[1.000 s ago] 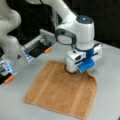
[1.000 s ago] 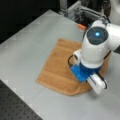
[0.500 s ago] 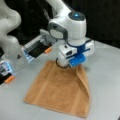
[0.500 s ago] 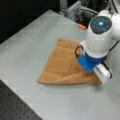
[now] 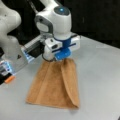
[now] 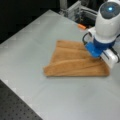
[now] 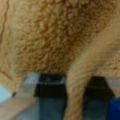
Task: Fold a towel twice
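Observation:
The tan terry towel (image 5: 52,85) lies on the grey table in both front views, one side turned over into a long flap (image 5: 70,82) that rests on the rest of the cloth. My gripper (image 5: 61,56) stands at the towel's far end, low over the cloth, with its dark fingers shut on the lifted edge. In a front view the gripper (image 6: 93,51) sits at the towel's (image 6: 72,62) right end. Towel pile (image 7: 50,37) fills the wrist view, where a rolled edge of the cloth runs down between the fingers.
A second white arm (image 5: 10,37) and its base stand at a front view's left, with a small orange object (image 5: 9,79) beside it. Metal framing (image 6: 75,8) borders the table's far side. A black perforated board (image 6: 15,105) lies beyond the table's near edge.
My gripper has travelled along the towel's far end with the edge pinched in it. The turned-over flap has lengthened along the towel's side.

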